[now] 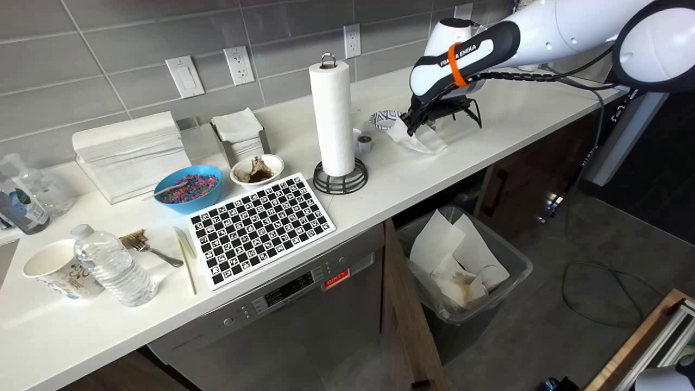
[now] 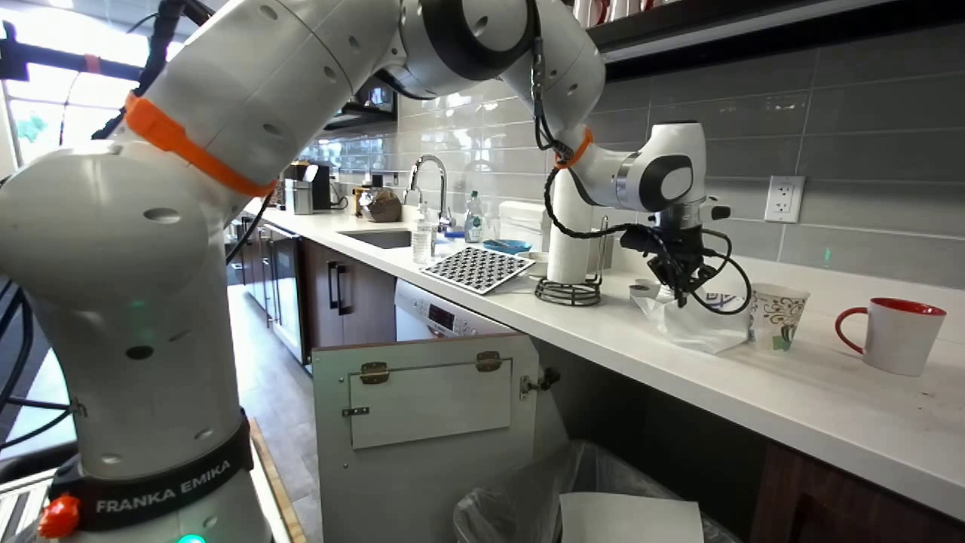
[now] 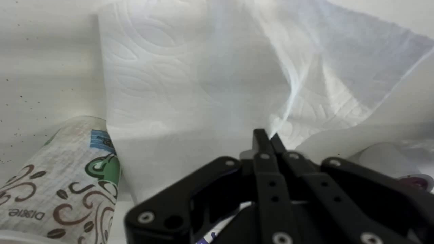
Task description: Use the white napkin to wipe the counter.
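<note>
- The white napkin (image 3: 183, 88) hangs creased, its lower part on the counter (image 1: 513, 111).
- The gripper (image 3: 269, 136), closed tight, pinches a fold of the napkin.
- Just beside the napkin stands a patterned paper cup (image 2: 779, 315).
- Dark specks (image 3: 21, 96) dot the counter near the cup.
- Past it stands a red-handled mug (image 2: 905, 338).

Counter (image 1: 521, 117) beneath bottle (image 1: 115, 266), blue bowl (image 1: 190, 207), mug (image 2: 902, 343).

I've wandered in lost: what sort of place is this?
Most likely a kitchen, perhaps a shared one: it has a sink, a dishwasher with a red DIRTY label, and a paper towel roll.
</note>
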`<state>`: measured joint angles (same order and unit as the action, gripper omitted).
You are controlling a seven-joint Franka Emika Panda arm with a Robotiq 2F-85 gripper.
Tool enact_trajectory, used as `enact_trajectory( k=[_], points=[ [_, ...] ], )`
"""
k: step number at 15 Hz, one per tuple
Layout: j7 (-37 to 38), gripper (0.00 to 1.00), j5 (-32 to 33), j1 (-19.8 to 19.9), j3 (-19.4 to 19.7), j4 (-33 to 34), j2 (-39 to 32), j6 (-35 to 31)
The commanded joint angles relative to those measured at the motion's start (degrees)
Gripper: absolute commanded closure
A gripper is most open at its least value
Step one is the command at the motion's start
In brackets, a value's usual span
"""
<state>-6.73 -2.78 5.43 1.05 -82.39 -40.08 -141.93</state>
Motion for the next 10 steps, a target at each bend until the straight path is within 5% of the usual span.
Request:
enact_trajectory(
  k=[1,10],
  points=[
    [3.45,1.0,3.14,-1.97,2.29,0.78,-2.17,-2.86],
    [8.26,1.0,8.0,-4.78,5.66,-0.64,-3.61,-4.38]
  ],
)
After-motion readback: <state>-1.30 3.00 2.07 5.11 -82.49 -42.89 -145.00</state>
